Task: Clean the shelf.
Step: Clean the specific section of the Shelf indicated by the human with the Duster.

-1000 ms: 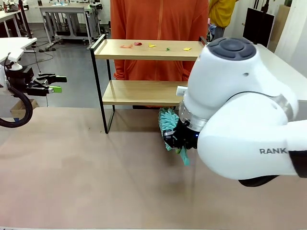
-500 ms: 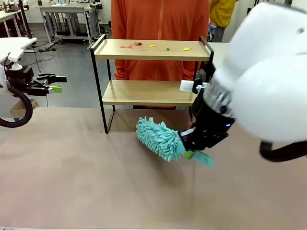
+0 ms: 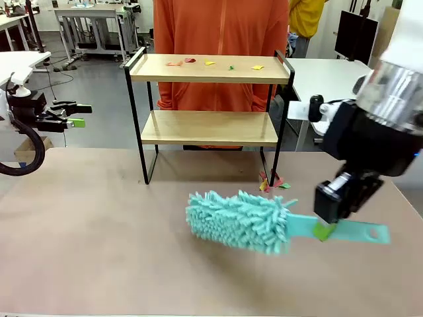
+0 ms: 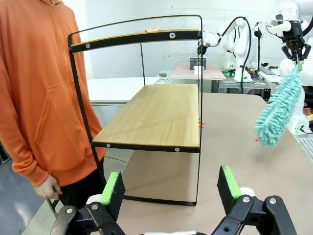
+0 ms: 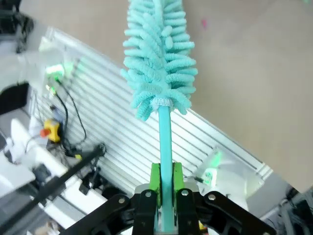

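**Position.** The shelf (image 3: pixel 152 69) stands at the far side of the table (image 3: pixel 99 231), with a person (image 3: pixel 218 26) directly behind it.

**Grippers.** The right gripper (image 3: pixel 324 230), in front of the shelf and to its right, is clamped on the handle of a teal duster (image 3: pixel 241 221). The left gripper (image 3: pixel 78 114) hangs to the shelf's left, jaws spread and empty.

**Debris.** Coloured scraps (image 3: pixel 209 63) lie on the shelf's top board.

**Risks.**
- The duster sits below the shelf's lower board, so raising it close in may snag an end rail or tip the light frame.
- A sweep toward the back of the shelf would throw scraps at the person.
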`<state>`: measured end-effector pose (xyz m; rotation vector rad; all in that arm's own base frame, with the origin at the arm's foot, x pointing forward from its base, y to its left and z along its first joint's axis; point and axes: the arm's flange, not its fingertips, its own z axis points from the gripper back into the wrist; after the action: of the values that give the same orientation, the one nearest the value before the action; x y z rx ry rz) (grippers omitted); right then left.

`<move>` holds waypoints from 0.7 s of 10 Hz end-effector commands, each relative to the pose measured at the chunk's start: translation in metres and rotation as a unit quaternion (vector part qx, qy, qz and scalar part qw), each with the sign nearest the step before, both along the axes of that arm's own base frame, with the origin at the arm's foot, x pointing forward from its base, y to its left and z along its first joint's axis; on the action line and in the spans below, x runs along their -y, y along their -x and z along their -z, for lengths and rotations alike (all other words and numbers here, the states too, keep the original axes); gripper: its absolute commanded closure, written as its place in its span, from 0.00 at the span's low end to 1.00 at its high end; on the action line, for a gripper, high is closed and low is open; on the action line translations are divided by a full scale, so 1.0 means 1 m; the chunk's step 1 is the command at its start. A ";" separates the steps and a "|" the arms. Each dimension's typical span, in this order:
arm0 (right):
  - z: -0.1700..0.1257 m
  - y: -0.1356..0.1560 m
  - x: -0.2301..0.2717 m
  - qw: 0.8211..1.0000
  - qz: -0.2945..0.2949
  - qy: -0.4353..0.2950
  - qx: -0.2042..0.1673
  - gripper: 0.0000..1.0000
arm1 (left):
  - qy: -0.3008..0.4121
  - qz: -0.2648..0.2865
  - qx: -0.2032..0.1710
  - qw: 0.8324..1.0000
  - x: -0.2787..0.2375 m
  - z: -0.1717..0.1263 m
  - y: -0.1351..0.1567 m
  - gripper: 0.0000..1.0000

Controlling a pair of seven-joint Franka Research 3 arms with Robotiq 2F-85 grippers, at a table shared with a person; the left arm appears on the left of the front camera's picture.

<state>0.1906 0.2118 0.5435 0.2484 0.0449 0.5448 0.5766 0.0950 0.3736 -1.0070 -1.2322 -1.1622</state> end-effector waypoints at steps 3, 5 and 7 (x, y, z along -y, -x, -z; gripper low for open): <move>0.009 0.026 0.033 0.998 -0.062 -0.014 0.028 0.87 | -0.002 0.001 0.003 1.000 0.000 -0.003 0.001 0.00; 0.015 0.029 0.042 0.996 -0.056 -0.052 0.046 0.87 | -0.002 0.001 0.003 1.000 0.000 -0.003 0.001 0.00; 0.005 0.027 0.030 0.998 -0.053 0.000 0.024 0.87 | -0.002 0.001 0.003 1.000 0.000 -0.003 0.001 0.00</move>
<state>0.1605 0.1753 0.5332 0.2301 -0.0075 0.6486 0.5766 0.0950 0.3736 -1.0070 -1.2323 -1.1622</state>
